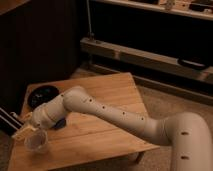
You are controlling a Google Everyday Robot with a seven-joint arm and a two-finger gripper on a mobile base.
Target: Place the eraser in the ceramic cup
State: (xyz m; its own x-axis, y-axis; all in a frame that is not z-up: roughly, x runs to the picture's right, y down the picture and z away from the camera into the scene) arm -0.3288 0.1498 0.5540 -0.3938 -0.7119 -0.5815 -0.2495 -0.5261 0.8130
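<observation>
The gripper (24, 131) is hovering just beside the rim of the ceramic cup (38, 142) on the wooden table (110, 90); whether it is grasping anything cannot be told.

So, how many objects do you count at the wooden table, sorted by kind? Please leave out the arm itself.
black bowl: 1
ceramic cup: 1
small blue object: 1
eraser: 1, at the table's left edge
Total: 4
The gripper is at the table's left edge, just above and left of the cup.
</observation>
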